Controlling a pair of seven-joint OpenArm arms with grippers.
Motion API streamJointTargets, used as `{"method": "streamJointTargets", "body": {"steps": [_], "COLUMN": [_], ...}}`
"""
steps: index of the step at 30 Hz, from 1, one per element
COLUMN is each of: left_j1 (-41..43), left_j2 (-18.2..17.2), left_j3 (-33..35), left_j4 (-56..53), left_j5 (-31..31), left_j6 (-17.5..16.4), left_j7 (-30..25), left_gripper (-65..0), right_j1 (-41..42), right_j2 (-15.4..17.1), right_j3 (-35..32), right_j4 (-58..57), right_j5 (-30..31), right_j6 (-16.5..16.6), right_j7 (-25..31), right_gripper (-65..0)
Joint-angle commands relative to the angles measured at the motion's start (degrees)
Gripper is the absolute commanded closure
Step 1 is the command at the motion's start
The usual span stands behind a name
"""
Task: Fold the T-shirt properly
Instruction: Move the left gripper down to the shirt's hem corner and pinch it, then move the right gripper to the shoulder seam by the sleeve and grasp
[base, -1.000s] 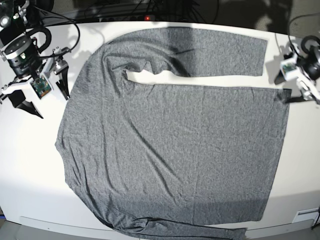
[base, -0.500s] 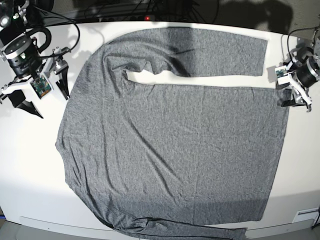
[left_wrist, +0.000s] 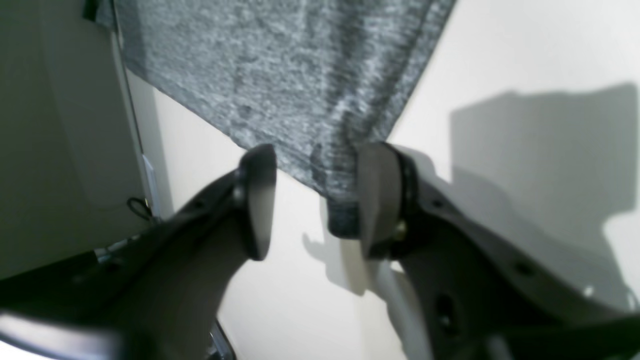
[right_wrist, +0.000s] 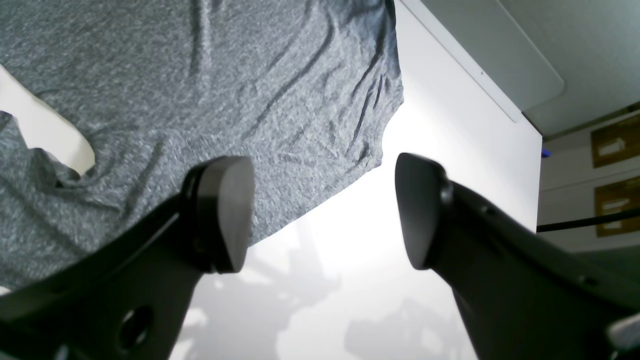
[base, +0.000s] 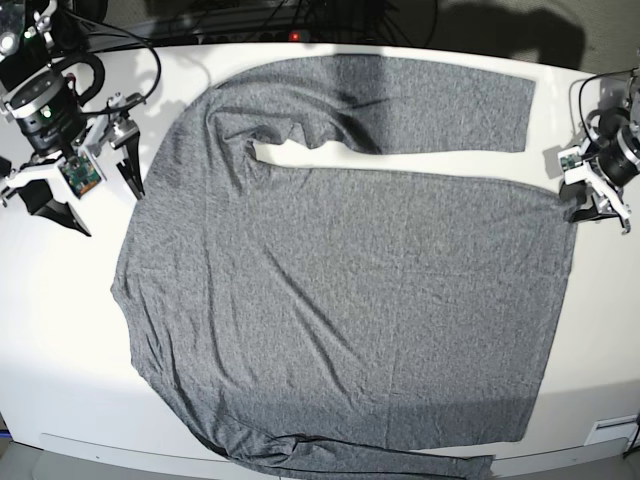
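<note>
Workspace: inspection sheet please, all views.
Surface: white table, bare around the cloth.
Job's things: T-shirt spread flat, one sleeve lying across the far side.
Clutter: nothing seen.
Grippers: left gripper straddles the hem corner, gap visible between the fingers; right gripper open, empty, beside the shoulder.
Cables: black cables loop by the right arm.
Surroundings: dark area beyond the far edge, more wiring.

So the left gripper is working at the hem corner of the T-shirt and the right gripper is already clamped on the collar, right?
Not quite. The left gripper is at the hem corner of the T-shirt, but the right gripper is not clamped on anything. The right wrist view shows its jaws wide apart above the table, beside the shirt's edge, with nothing between them.
</note>
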Motion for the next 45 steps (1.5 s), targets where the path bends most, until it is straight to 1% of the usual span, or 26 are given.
{"method": "streamJointTargets", "body": {"steps": [1,5,6,7,9,12,15,16,18,20,22,25,28,29,32,34,40,45], "left_j1": [1.2,1.9,1.9,1.9,1.8,1.8,1.7,1.8,1.8,1.7,1.7,1.7,1.7,1.7,1.7,1.7,1.7,1.7], "left_j2": [-0.5,-0.5,-0.5,-0.5,-0.5,-0.5,-0.5,-0.5,-0.5,-0.5,-0.5,-0.5,-0.5,-0.5,-0.5,-0.5,-0.5,-0.5], "left_j3": [0.8,0.8,0.8,0.7,0.7,0.7,0.7,0.7,0.7,0.7,0.7,0.7,0.7,0.7,0.7,0.7,0.7,0.7], "left_j4": [-1.6,-1.8,-1.8,-1.7,-1.7,-1.5,-1.2,-0.9,-0.5,-0.5,-0.4,-0.2,0.0,0.2,0.3,0.3,0.3,0.3], "left_j5": [3.1,2.9,2.9,2.9,2.9,2.9,2.9,2.9,2.4,0.2,-2.2,-4.0,-4.0,-4.0,-4.0,-4.0,-4.0,-4.0], "left_j6": [-4.6,-4.5,-4.6,-4.6,-4.5,-4.5,-4.5,-4.5,-4.5,-4.6,-4.5,-4.5,-4.5,-4.5,-4.5,-4.6,-4.5,-4.5], "left_j7": [4.5,4.0,4.0,4.0,4.0,4.1,4.1,4.1,4.1,4.1,4.1,4.1,4.1,4.1,4.1,4.1,4.1,4.1], "left_gripper": [-22.2,-3.9,0.0,0.0,0.0,0.0,0.0,0.0,0.0,0.0,0.0,0.0,0.0,0.0,0.0,0.0,0.0,0.0], "right_j1": [0.2,0.2,0.2,0.2,0.1,0.0,0.0,0.0,0.0,0.0,0.0,0.2,0.7,1.0,2.5,4.0,7.8,9.5], "right_j2": [0.8,0.7,0.7,0.8,1.2,5.1,10.4,11.6,13.2,14.1,14.5,14.8,14.8,14.7,14.7,14.6,14.5,12.2], "right_j3": [0.5,0.4,0.3,0.0,-1.0,-5.1,-10.8,-12.5,-15.7,-19.2,-22.4,-26.6,-29.1,-29.8,-32.3,-33.7,-37.0,-37.1], "right_j4": [0.9,0.9,0.9,0.9,0.8,0.6,0.6,0.3,-1.2,-3.1,-5.4,-8.9,-12.2,-13.3,-16.1,-17.7,-20.5,-21.8], "right_j5": [0.3,0.3,0.3,-0.3,-3.7,-7.2,-14.6,-17.2,-20.2,-21.3,-22.5,-28.0,-30.7,-31.0,-33.1,-33.1,-33.1,-32.9], "right_j6": [-0.5,-0.5,0.0,2.1,10.1,10.3,10.3,10.3,10.3,10.3,10.3,10.3,10.3,10.3,10.3,10.3,10.3,10.3], "right_j7": [1.2,1.3,1.3,1.2,1.2,1.2,1.3,1.3,1.4,2.0,2.2,2.5,5.5,6.5,7.1,7.1,7.2,7.5], "right_gripper": [-43.6,-43.6,-43.6,-43.6,-43.6,-43.6,-43.6,-43.6,-43.5,-43.5,-43.4,-43.4,-43.4,-41.7,-32.0,-30.0,-30.0,-30.0]}}
